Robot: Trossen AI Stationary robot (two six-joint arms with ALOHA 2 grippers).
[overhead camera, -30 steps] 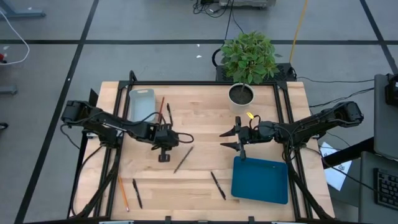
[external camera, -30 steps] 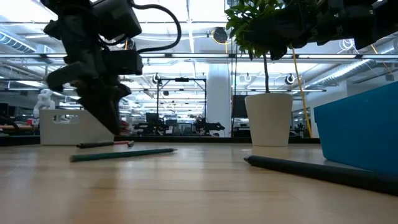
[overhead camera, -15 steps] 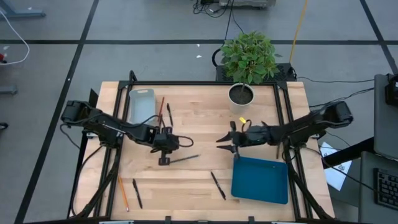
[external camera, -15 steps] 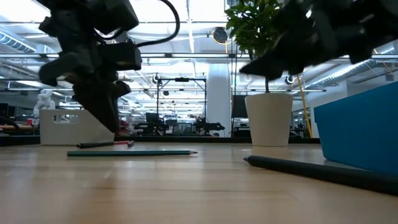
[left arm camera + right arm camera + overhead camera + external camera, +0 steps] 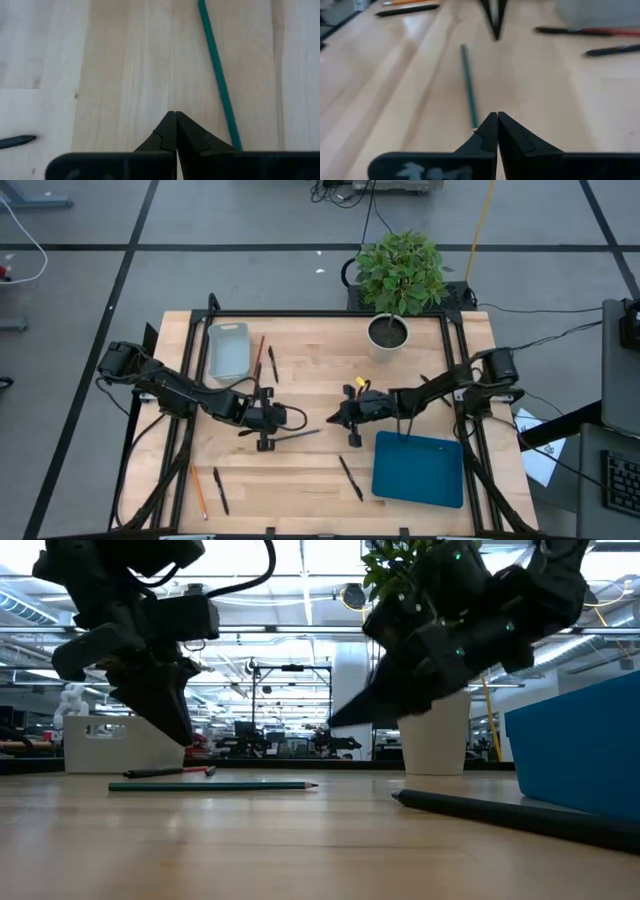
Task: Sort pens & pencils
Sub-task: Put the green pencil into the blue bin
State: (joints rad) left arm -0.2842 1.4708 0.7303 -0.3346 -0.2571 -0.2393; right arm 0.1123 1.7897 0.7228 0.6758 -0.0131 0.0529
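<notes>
No readable writing anywhere. The green pencil point(image 5: 297, 434) lies flat mid-bench, between the left gripper point(image 5: 265, 443) and the right gripper point(image 5: 333, 419). Both have fingers pressed together, pinching nothing. A black pen point(image 5: 349, 477) lies beside the blue tray point(image 5: 418, 470).

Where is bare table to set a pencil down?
Free: the wood between the plant pot and the red pencil, and the front strip between the black pen and the pen at front left. Crowded: the middle, where the left gripper, green pencil and right gripper meet.
</notes>
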